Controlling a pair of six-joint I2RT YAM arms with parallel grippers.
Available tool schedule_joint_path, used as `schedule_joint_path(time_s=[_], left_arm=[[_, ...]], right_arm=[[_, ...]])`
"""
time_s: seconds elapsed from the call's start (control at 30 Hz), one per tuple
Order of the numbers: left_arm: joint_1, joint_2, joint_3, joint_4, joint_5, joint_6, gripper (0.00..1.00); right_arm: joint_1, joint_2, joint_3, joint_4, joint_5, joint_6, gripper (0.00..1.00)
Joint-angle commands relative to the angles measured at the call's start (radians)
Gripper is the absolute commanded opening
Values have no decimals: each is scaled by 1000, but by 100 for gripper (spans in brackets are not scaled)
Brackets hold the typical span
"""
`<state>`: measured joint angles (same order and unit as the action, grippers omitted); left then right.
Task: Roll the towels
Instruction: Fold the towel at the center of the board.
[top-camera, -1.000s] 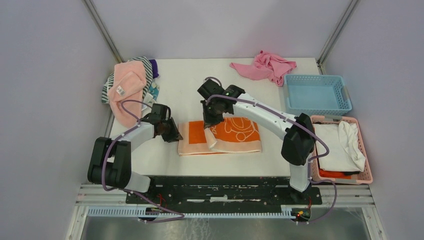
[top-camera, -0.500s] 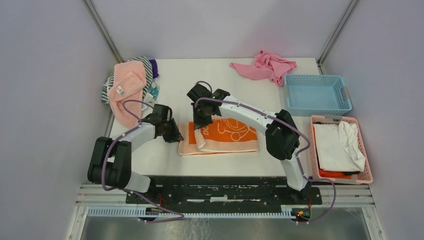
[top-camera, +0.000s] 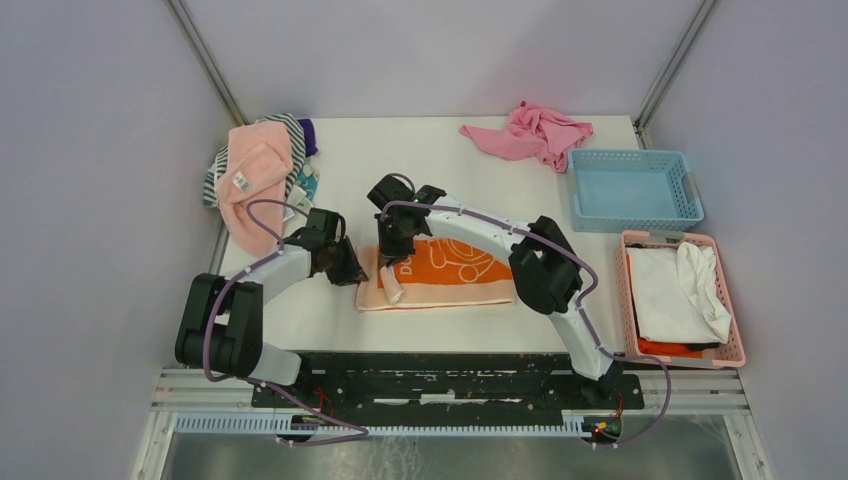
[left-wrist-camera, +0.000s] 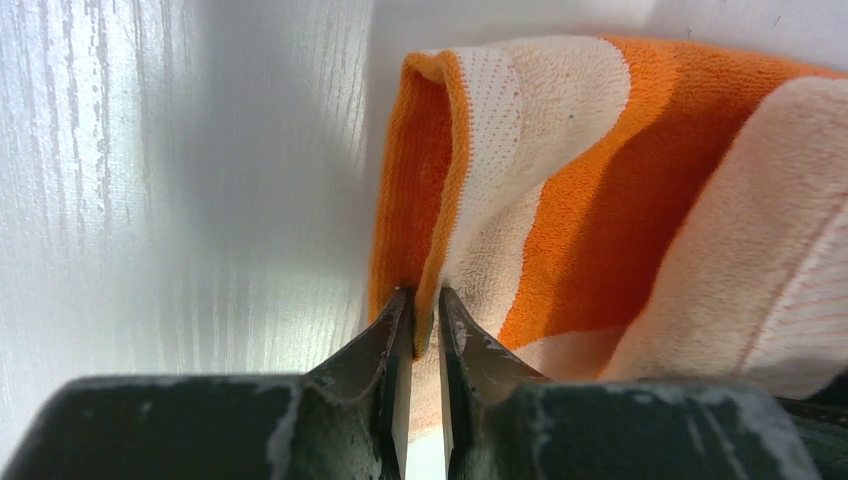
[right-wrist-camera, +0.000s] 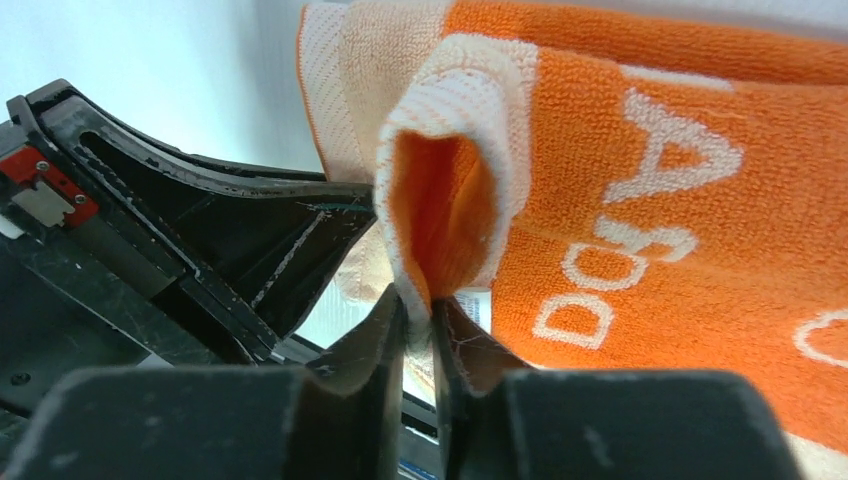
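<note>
The orange towel (top-camera: 455, 272) with white pattern lies near the table's front middle, its left part folded over. My left gripper (top-camera: 352, 272) is shut on the towel's left edge (left-wrist-camera: 430, 200). My right gripper (top-camera: 392, 262) is shut on a folded edge of the same towel (right-wrist-camera: 440, 200), close to the left gripper, whose black body (right-wrist-camera: 160, 220) shows in the right wrist view. The pale pink towel (top-camera: 252, 175) with a white label lies on a pile at the table's back left.
A striped cloth pile (top-camera: 295, 135) lies under the pink towel. A bright pink cloth (top-camera: 530, 132) lies at the back right. A blue basket (top-camera: 634, 188) and a pink basket (top-camera: 730, 320) holding white cloth stand on the right.
My right gripper has moved left toward the left gripper, carrying the towel's edge over; the towel's visible length has shortened. The left gripper has stayed in place.
</note>
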<state>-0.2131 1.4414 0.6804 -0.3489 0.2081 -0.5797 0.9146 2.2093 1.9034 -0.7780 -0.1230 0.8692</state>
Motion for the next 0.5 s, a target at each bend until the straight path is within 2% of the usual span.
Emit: schedule_joint_path(time_s=[0.0,0.3,0.4,0.47], left_arm=[[-9,-7,-4,21,-18,-40,21],[-9,-63,-3,-14,-86,-58,26],[-10,-111,5,-52,-144,-69,37],[-9,-155,19,-88,-180,-72,45]], right_arm=[[6,11,56,63,-71,14,24],[4,-54,42,65,-201,-77,51],[-11,-155,-27,68,-167,-129,56],[-38,-245,-136,81,-122,-168,58]])
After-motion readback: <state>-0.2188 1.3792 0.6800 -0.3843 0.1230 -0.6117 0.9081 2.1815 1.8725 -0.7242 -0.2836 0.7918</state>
